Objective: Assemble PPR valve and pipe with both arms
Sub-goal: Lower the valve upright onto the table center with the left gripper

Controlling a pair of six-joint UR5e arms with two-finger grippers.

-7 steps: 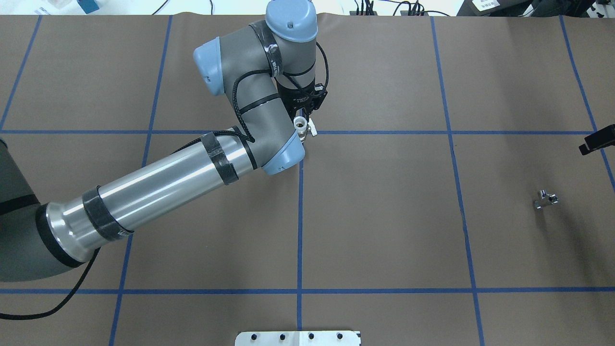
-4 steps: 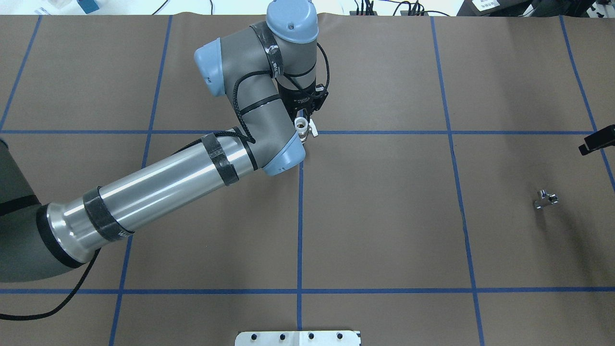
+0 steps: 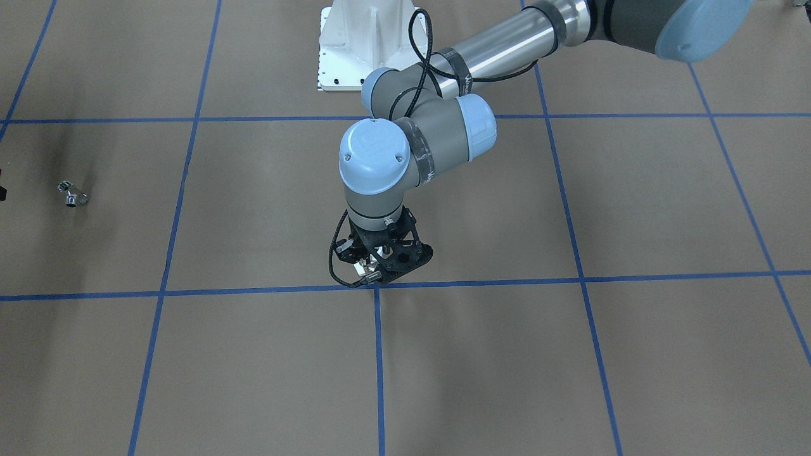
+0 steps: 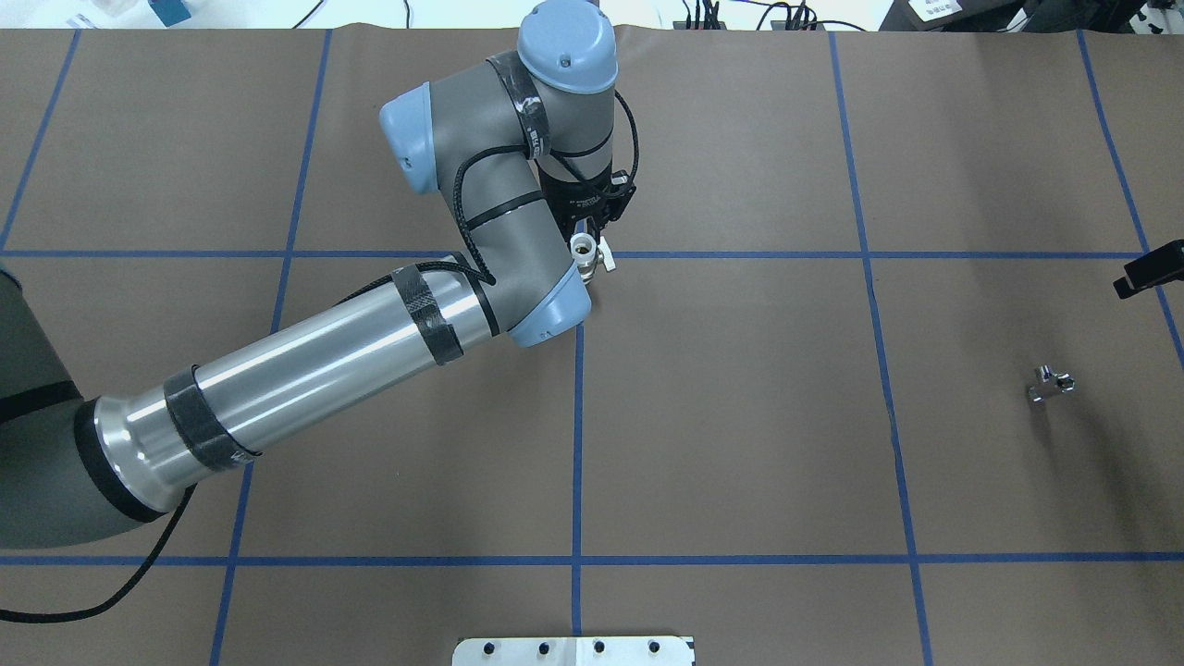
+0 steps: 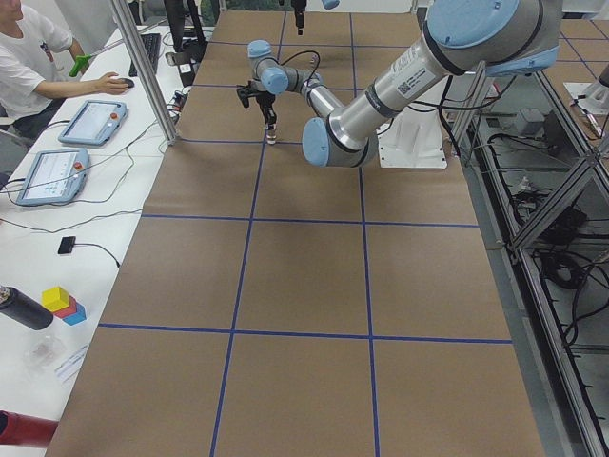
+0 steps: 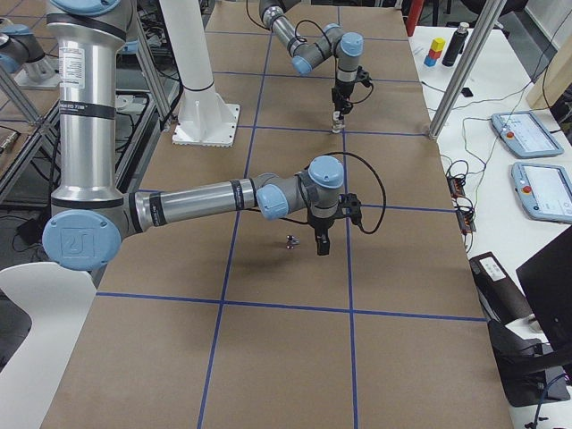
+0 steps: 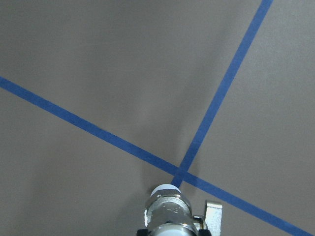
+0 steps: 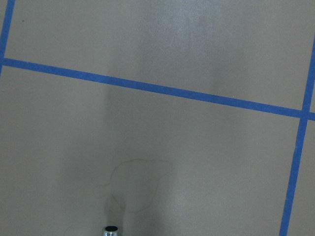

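My left gripper (image 4: 585, 239) is shut on the white PPR valve (image 4: 583, 246) and holds it upright over a crossing of blue tape lines near the table's middle. The valve also shows in the left wrist view (image 7: 170, 212), just above the paper, and under the black fingers in the front-facing view (image 3: 375, 268). The chrome pipe (image 4: 1050, 383) lies loose on the brown paper at the far right; it also shows in the front-facing view (image 3: 73, 194). My right gripper (image 6: 320, 243) hangs close beside the pipe (image 6: 291, 240), apart from it. I cannot tell whether it is open or shut.
The white pedestal (image 3: 355, 44) stands at the robot's side of the table. Blue tape lines (image 4: 577, 416) grid the brown paper. An operator (image 5: 33, 57) and tablets sit beside the table, with an aluminium post (image 5: 143, 67) at its edge.
My left arm has shifted slightly to the right with the valve still in its grip. The pipe and the right arm have not moved.
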